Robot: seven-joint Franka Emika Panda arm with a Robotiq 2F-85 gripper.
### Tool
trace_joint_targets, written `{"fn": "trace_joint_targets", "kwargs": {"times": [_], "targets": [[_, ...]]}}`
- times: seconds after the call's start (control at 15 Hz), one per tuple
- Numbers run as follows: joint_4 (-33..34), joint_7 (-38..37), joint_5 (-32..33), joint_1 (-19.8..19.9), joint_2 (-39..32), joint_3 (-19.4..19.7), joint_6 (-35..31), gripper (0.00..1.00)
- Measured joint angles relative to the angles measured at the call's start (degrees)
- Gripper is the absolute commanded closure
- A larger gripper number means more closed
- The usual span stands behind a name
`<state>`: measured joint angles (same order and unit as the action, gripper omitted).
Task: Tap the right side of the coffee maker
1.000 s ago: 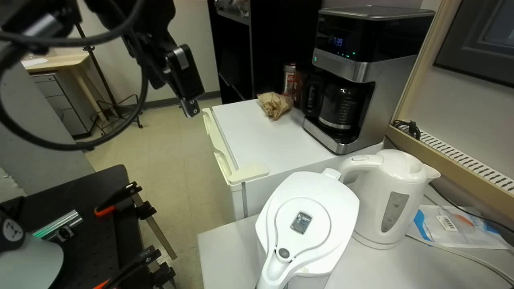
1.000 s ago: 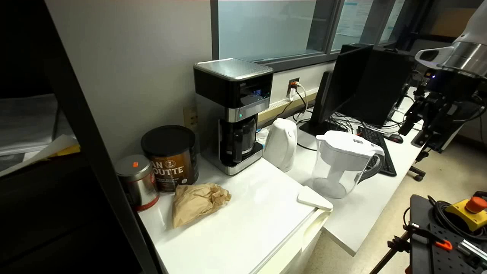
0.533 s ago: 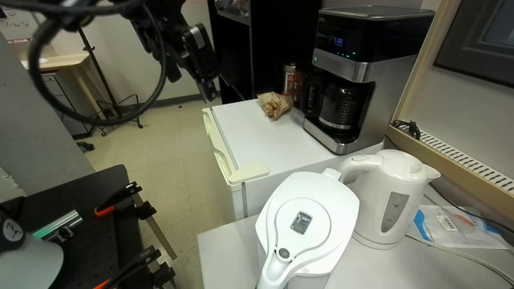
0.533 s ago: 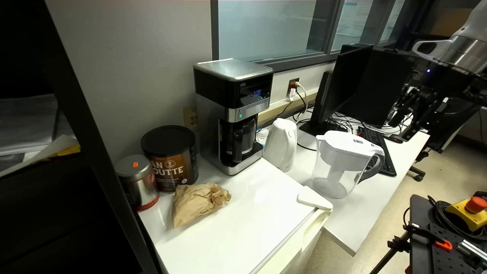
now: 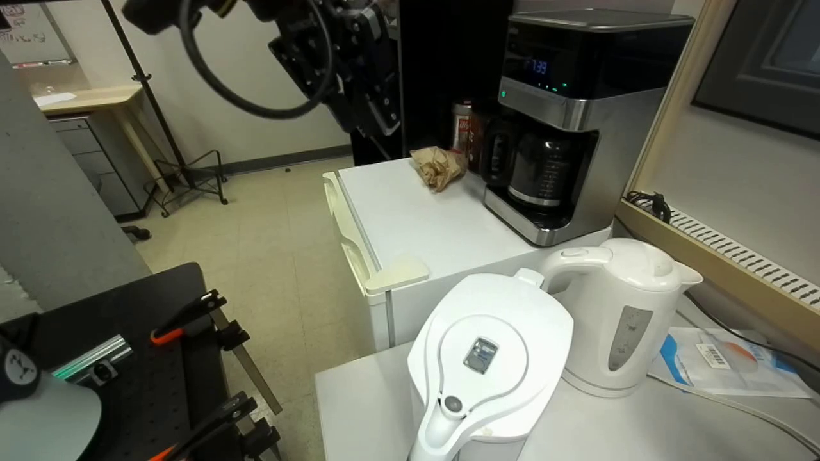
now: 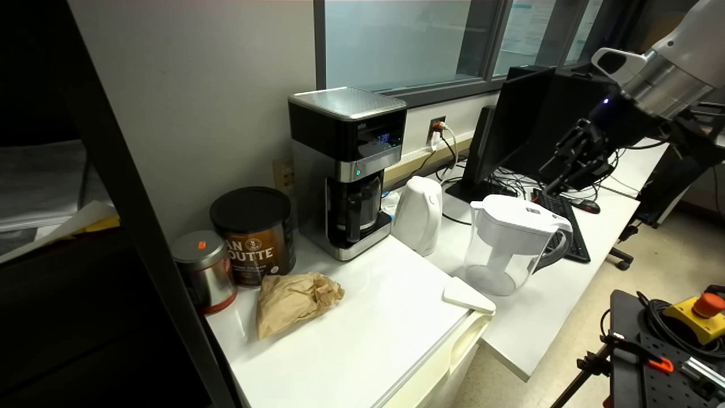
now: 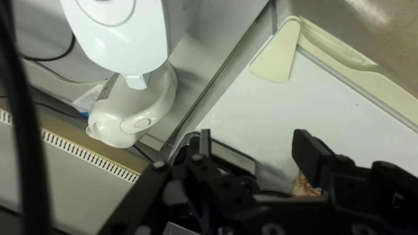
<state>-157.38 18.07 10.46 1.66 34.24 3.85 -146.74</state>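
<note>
The coffee maker (image 5: 624, 141) is tall, black and silver, with a dark glass carafe in its base. It stands upright on the white fridge top, and also shows in an exterior view (image 6: 323, 139). In the wrist view its base trim (image 7: 233, 156) shows behind my left finger, and most of it is hidden by the gripper. My gripper (image 7: 253, 144) is open with nothing between its fingers. It is in the air, apart from the coffee maker, left of it in an exterior view (image 5: 371, 115) and right of it, above the desk side, in an exterior view (image 6: 554, 177).
A white kettle (image 6: 419, 215) stands beside the coffee maker, and a white filter pitcher (image 6: 510, 243) is on the desk nearer my gripper. A crumpled paper bag (image 6: 297, 303) and coffee cans (image 6: 255, 238) sit on the fridge top (image 6: 374, 317). Monitors (image 6: 510, 124) stand behind.
My gripper has moved up and to the right in one view and leftward in the other, closer to the coffee maker. It has also turned. The objects have not moved.
</note>
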Motion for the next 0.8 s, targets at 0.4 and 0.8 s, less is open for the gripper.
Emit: {"fn": "trace_joint_targets", "kwargs": {"times": [0.4, 0.8], "targets": [[3.59, -14.77, 16.58, 8.83, -6.51, -11.42, -6.58, 0.99], [11.11, -31.75, 35.82, 18.74, -13.48, -20.45, -7.97, 0.96]]}}
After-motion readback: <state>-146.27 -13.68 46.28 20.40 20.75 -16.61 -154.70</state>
